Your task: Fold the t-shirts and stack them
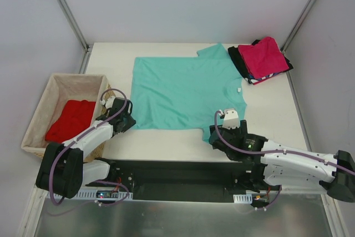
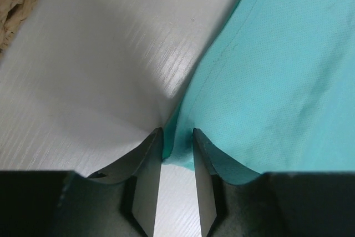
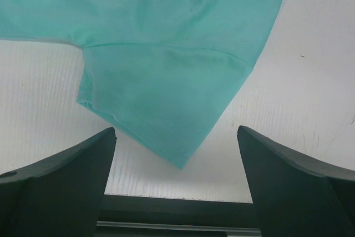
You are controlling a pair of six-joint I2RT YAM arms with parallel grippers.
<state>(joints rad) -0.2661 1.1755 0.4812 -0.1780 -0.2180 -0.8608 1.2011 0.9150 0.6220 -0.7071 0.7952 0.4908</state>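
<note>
Closest, our left gripper [image 2: 177, 132] stands narrow about the teal t-shirt [image 2: 277, 81] at its hem [image 2: 206, 84], grip unclear; our right gripper [image 3: 176, 130] gapes over the sleeve [image 3: 166, 92]; limp cloth, we judge: pinch corners.

White table [image 1: 161, 140], teal t-shirt [image 1: 183, 92] spread flat, folded stack [image 1: 262, 59] (pink topmost), wicker basket [image 1: 47, 101]

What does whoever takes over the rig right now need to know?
Left gripper: closing on the teal t-shirt at its near-left hem corner.
Right gripper: open, above the near sleeve, holding nothing.
Done: magenta t-shirt folded and stacked with black t-shirt and striped t-shirt, far right corner.
Left: fold the teal one, now spread flat; red t-shirt sits in the basket.
</note>
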